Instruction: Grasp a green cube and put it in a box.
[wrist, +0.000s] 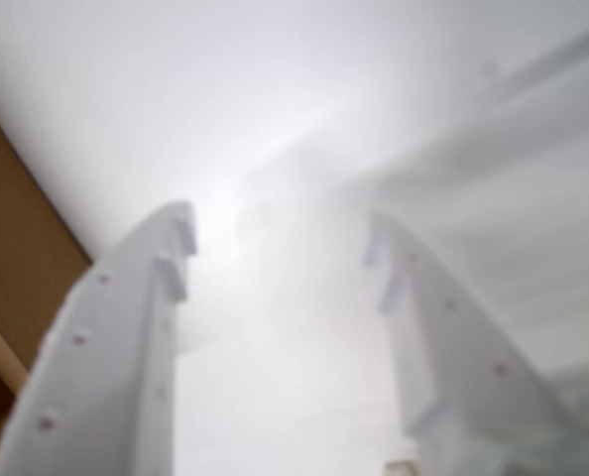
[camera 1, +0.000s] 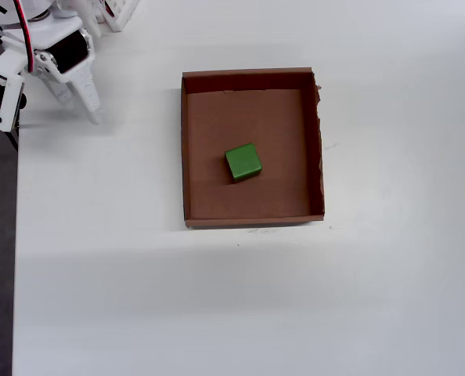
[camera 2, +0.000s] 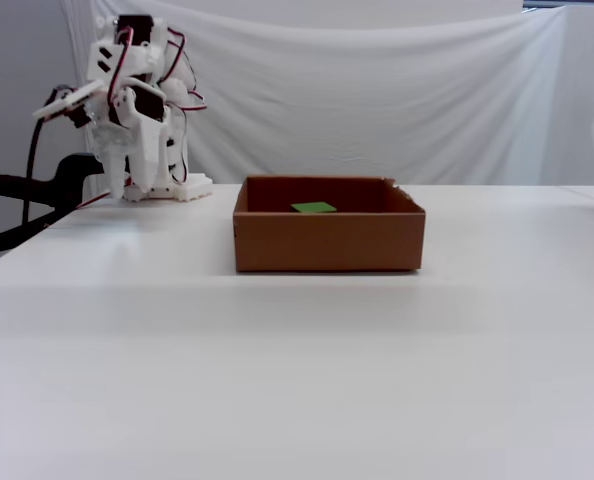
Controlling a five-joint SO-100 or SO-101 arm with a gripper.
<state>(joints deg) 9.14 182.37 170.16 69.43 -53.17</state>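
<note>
The cube lies flat on the floor of the box, near its middle and clear of all four walls, so the task looks done. The gripper hangs well off to the box's left in the overhead view, jaws apart and empty. The wrist view is badly blurred, showing only the two fingers; the fixed view's near wall hides all but the cube's top.
</note>
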